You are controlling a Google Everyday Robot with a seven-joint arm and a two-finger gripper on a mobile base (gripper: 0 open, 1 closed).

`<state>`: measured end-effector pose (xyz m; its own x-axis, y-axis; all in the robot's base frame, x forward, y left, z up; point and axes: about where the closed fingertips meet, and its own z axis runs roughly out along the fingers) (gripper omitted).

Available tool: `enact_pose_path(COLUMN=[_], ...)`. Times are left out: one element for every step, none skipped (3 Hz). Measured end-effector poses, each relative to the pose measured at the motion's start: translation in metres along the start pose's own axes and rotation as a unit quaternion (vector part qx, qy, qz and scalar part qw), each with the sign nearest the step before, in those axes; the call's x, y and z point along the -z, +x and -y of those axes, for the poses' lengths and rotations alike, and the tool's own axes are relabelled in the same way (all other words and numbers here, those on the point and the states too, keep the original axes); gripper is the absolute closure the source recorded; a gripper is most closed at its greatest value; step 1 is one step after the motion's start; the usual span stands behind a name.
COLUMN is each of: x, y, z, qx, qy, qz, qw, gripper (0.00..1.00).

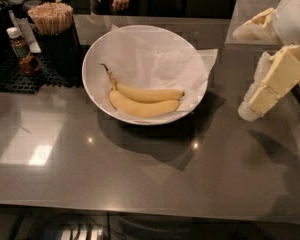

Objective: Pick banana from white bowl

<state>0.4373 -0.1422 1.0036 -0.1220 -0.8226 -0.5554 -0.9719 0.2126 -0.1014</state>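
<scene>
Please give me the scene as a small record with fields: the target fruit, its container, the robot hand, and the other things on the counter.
target: slimmer banana with a long dark-tipped stem, lying in the bowl on the far side
neighbour: plumper banana, touching it on the near side
container: white bowl with paper liner, on the grey counter
hand: hand right of the bowl, apart from it and from both bananas
others: wooden sticks in a dark holder, small bottle, far left

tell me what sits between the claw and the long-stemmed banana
Camera view: from the banana, paper liner, the white bowl's right rim, then bare grey counter up to the claw, which hangs right of the bowl.
</scene>
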Motion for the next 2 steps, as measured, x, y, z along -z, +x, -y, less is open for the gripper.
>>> enact_pose_path(x=[-0.016,-0.033], y=[-0.024,-0.050], z=[0.005,0.013], qx=[0.032,0.059], qy=[-0.016,-0.029], qz=[0.026,0.059], qw=[0.9990,0.9961], gripper=[0.00,0.00])
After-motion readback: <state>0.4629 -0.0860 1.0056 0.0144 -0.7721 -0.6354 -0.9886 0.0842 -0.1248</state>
